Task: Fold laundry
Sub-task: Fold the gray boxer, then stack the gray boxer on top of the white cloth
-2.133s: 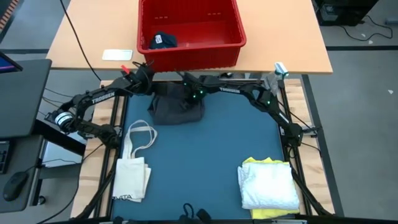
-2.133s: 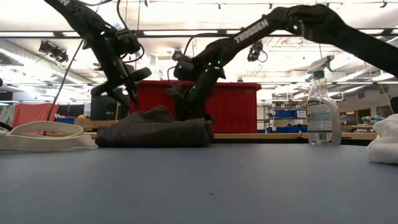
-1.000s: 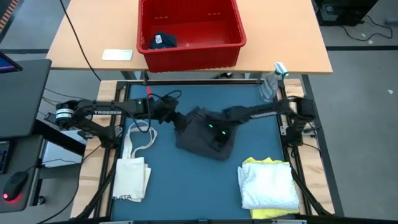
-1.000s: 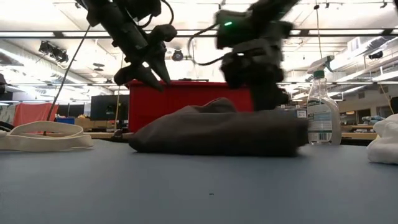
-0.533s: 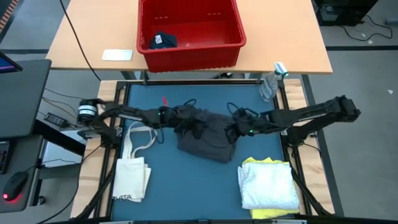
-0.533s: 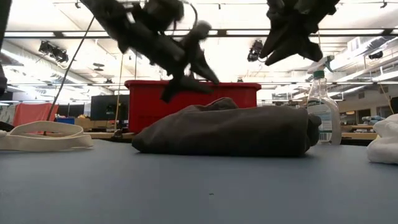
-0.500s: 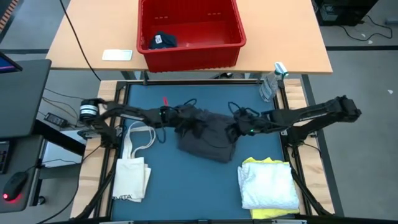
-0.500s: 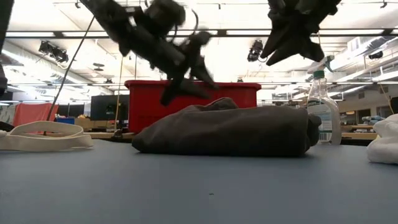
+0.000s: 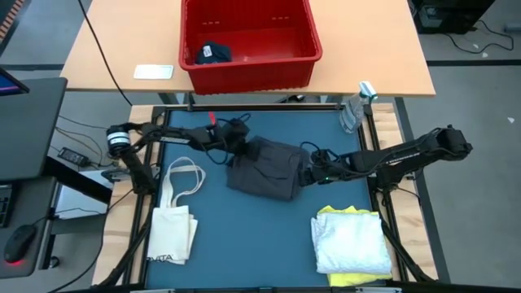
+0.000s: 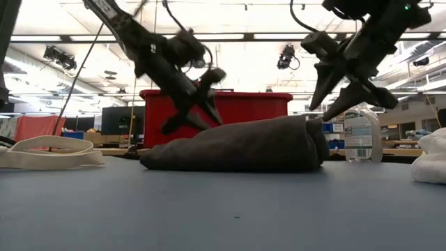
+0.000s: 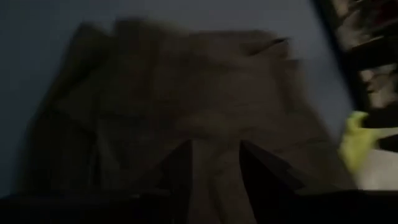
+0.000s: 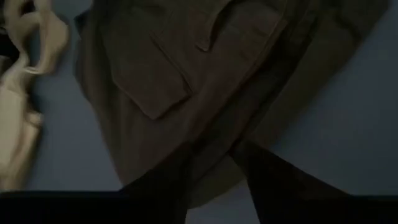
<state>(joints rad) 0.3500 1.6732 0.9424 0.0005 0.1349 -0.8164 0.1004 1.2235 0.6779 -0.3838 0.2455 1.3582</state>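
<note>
The large dark grey garment (image 9: pixel 269 167) lies bunched and partly folded on the blue mat, its underside flat on the mat (image 10: pixel 237 150). My left gripper (image 9: pixel 236 146) stands open at the garment's far-left edge, slanting down (image 10: pixel 188 118). My right gripper (image 9: pixel 308 173) stands open at the garment's right edge, its tips just above that end (image 10: pixel 322 108). Both wrist views look down past open fingers onto the grey cloth (image 11: pixel 186 106) (image 12: pixel 205 81). A white garment on a yellow one (image 9: pixel 350 240) lies folded at the near right. A dark navy piece (image 9: pixel 213 53) lies in the red bin. My left gripper is close over the garment's far-left edge (image 10: pixel 174 136); I cannot tell whether a fingertip touches the cloth. My right gripper hovers at the garment's right end (image 10: pixel 310 125); whether its tips touch it, I cannot tell.
A cream tote bag (image 9: pixel 175 216) lies at the near left, its handles toward the garment. The red bin (image 9: pixel 248 37) stands on the wooden table beyond the mat. A spray bottle (image 9: pixel 354 110) stands at the far right corner. Bare mat shows in the near middle (image 9: pixel 252 244).
My right gripper has drawn back from the garment's middle toward the table's right edge, risen and turned. My left gripper has moved from the left to the garment and down. The garment's top hump has flattened, and the cloth has shifted toward the near edge and to the right.
</note>
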